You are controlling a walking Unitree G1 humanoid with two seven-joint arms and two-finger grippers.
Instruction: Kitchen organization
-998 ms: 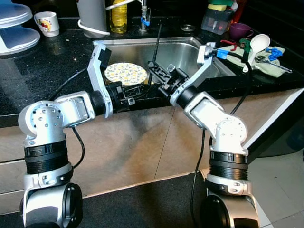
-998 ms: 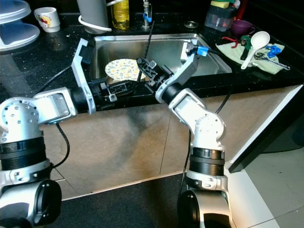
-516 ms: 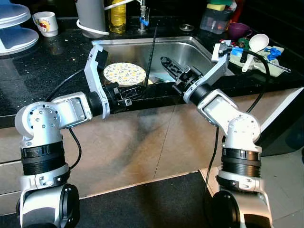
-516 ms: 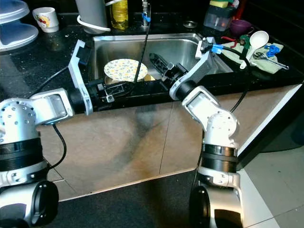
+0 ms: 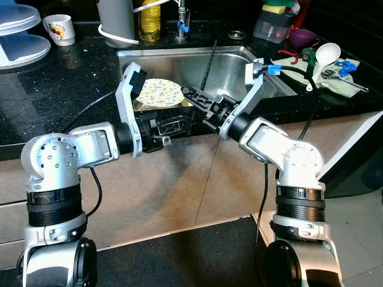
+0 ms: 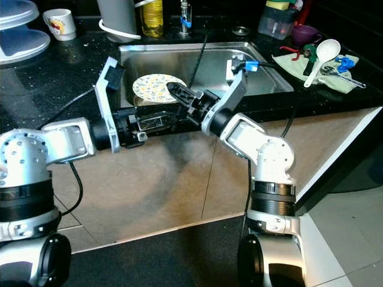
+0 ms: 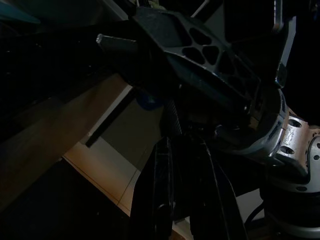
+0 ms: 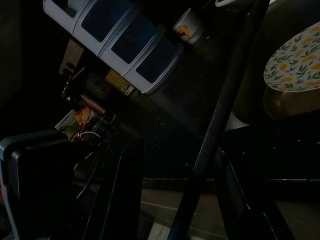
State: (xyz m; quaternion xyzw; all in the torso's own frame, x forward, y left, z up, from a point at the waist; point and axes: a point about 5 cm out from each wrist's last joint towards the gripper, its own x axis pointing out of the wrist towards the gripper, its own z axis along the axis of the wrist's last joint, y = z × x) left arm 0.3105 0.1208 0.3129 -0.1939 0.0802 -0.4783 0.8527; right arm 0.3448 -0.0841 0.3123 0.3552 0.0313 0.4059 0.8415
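I see both pincers crowded at the sink's (image 5: 179, 57) front edge. The right pincer (image 5: 192, 95) is open around a thin black rod (image 5: 209, 60) beside the patterned plate (image 5: 159, 92); the left pincer (image 5: 179, 122), whose state I cannot tell, sits just below. The right wrist view shows the rod (image 8: 220, 115) between its fingers.
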